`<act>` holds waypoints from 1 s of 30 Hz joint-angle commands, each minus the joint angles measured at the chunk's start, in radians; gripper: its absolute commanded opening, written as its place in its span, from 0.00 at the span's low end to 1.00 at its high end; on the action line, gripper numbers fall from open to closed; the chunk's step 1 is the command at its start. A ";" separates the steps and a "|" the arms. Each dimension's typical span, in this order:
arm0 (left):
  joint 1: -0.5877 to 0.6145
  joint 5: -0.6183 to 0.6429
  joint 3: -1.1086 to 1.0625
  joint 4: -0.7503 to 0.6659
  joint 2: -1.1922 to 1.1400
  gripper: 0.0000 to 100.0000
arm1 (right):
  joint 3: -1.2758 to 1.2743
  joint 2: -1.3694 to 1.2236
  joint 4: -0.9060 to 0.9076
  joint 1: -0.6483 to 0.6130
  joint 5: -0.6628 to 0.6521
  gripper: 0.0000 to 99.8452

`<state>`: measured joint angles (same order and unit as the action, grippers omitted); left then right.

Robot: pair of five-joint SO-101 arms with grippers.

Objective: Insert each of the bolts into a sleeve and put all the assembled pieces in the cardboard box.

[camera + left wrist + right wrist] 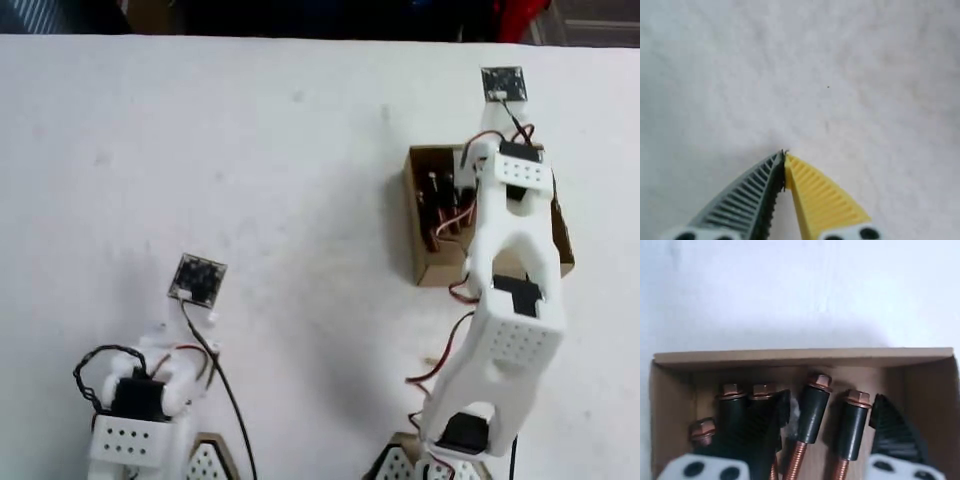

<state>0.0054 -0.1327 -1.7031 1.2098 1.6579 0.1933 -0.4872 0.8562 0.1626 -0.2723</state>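
The cardboard box (805,358) holds several copper bolts, each in a black sleeve, lying side by side with their hex heads toward the far wall. My right gripper (831,399) hangs open inside the box. Its black fingers (892,430) straddle two assembled pieces (812,410), (852,425). In the high view the right arm (510,250) reaches over the box (415,230) and hides most of it; dark pieces (442,205) show at its left side. My left gripper (784,156) is shut on nothing, its grey and yellow fingers meeting just above the bare white table.
The left arm (150,390) sits folded near the front left of the white table (250,150). Open tabletop stretches between it and the box. Dark objects line the table's far edge.
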 commanded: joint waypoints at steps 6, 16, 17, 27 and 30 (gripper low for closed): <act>-0.012 -0.003 0.034 0.008 -0.005 0.02 | 0.046 0.174 0.087 -0.054 -0.009 0.23; 0.058 0.117 0.034 0.005 -0.005 0.02 | 0.040 0.392 0.194 -0.061 -0.009 0.02; 0.061 0.126 0.034 0.005 -0.005 0.02 | 0.040 0.415 0.200 -0.061 -0.009 0.02; 0.059 0.124 0.034 0.005 -0.005 0.02 | 0.041 0.690 0.421 -0.113 -0.009 0.04; 0.059 0.124 0.034 0.005 -0.005 0.02 | 0.040 0.773 0.493 -0.145 -0.009 0.04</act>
<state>0.0529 -0.0176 -1.7031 1.2098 1.6579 0.1933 0.1834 1.2950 0.0506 -0.2723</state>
